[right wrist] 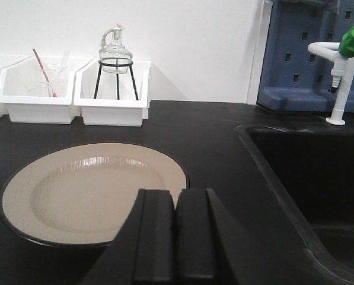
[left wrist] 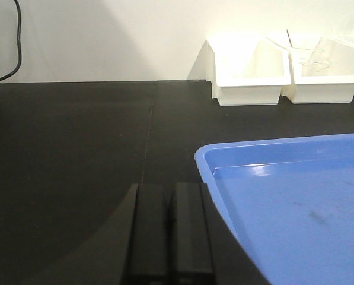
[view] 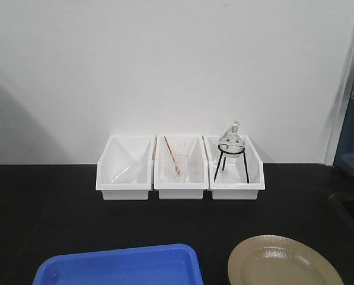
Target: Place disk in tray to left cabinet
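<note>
Bins (view: 179, 191) three; disk (view: 283, 264) one; tray (view: 120, 268) one

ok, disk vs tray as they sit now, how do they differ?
Shape: the disk is round, the tray is rectangular with rounded corners.
Colour: the disk is glossy tan with a thin black rim, the tray is bright blue all over.
Place: in the front view the tray sits to the left and the disk to the right, with a gap between them.
Shared: both lie flat and empty on the black counter.
</note>
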